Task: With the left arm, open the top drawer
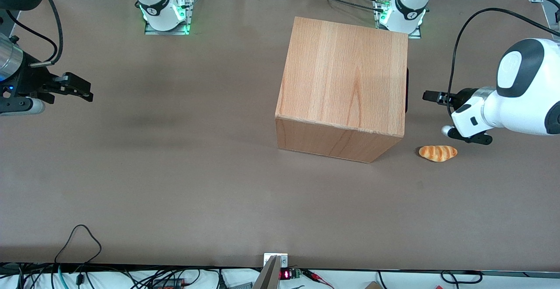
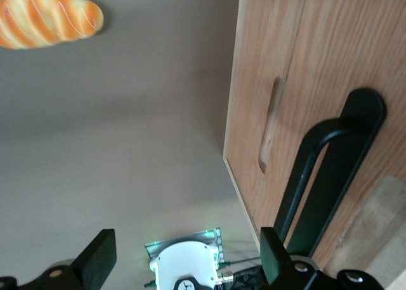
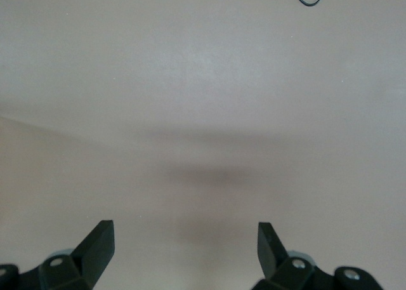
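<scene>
- Hovering near the long black bar handle, the left arm's black two-finger end effector is spread wide, grasping nothing.
- The shallow light-wood top drawer sits closed in the wooden cube casing; gripping and pulling remain.

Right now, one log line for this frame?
phase: approach | left arm end effector: open, in front of top drawer's long black bar handle, not gripping | light-wood top drawer: closed | bread roll: on table
</scene>
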### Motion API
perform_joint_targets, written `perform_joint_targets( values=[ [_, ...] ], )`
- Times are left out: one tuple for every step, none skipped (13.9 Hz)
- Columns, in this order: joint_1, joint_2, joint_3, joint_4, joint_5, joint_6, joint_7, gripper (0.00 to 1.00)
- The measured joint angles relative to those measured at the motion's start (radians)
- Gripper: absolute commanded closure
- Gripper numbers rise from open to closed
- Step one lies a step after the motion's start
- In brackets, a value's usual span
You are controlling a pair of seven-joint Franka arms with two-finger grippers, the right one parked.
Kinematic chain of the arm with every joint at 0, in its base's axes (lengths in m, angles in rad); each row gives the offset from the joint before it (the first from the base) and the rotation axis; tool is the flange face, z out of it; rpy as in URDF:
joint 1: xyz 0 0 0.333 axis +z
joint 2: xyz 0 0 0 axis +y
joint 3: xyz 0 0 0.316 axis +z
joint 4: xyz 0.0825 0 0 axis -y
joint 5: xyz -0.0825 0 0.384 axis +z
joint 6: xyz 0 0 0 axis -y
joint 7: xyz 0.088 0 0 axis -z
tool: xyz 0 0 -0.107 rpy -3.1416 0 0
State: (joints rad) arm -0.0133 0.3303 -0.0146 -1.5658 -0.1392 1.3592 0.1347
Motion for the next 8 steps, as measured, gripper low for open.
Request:
perform_joint_targets(
  values=[
    [0.0, 0.002, 0.0, 0.0, -0.004, -0.007, 0.004, 0.0],
    [0.0, 0.004, -0.001, -0.001, -0.011, -0.013, 0.007, 0.0],
    [0.0, 0.007, -0.004, -0.003, -0.02, -0.018, 0.01, 0.0],
    [0.0, 0.01, -0.011, -0.005, -0.028, -0.023, 0.011, 0.0],
    [-0.001, 0.013, -0.019, -0.008, -0.04, -0.025, 0.011, 0.0],
    [-0.001, 0.018, -0.025, -0.01, -0.051, -0.026, 0.011, 0.0],
    [-0.002, 0.024, -0.028, -0.011, -0.063, -0.026, 0.011, 0.0],
    [-0.002, 0.032, -0.028, -0.011, -0.07, -0.026, 0.011, 0.0]
  ],
)
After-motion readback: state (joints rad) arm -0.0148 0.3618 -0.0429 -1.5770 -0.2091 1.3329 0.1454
